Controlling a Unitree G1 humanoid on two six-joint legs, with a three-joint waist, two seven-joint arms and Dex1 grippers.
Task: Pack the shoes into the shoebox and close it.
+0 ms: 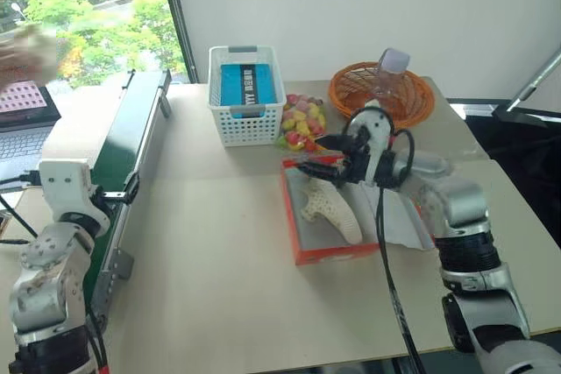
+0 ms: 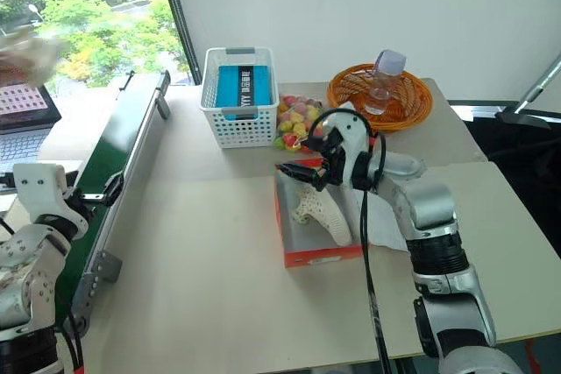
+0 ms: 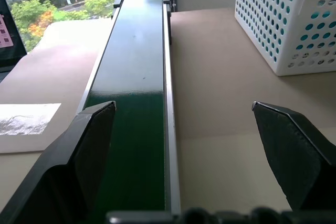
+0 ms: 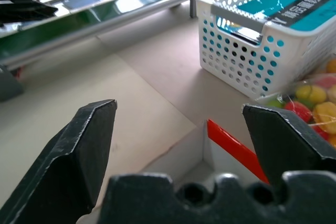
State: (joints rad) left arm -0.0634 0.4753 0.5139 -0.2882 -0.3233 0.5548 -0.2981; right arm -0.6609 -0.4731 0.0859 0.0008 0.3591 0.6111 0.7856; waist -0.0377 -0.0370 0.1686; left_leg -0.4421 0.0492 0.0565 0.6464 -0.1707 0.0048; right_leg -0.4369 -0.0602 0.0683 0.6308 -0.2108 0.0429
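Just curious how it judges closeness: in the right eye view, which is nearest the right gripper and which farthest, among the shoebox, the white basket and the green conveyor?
1. shoebox, directly beneath the right gripper.
2. white basket, behind it, leftward.
3. green conveyor, far left edge.

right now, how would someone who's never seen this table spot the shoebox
Look to the middle of the tan table, just in front of the white mesh basket. The shoebox lies open there: orange-red walls, pale inside, a cream perforated shoe in it.
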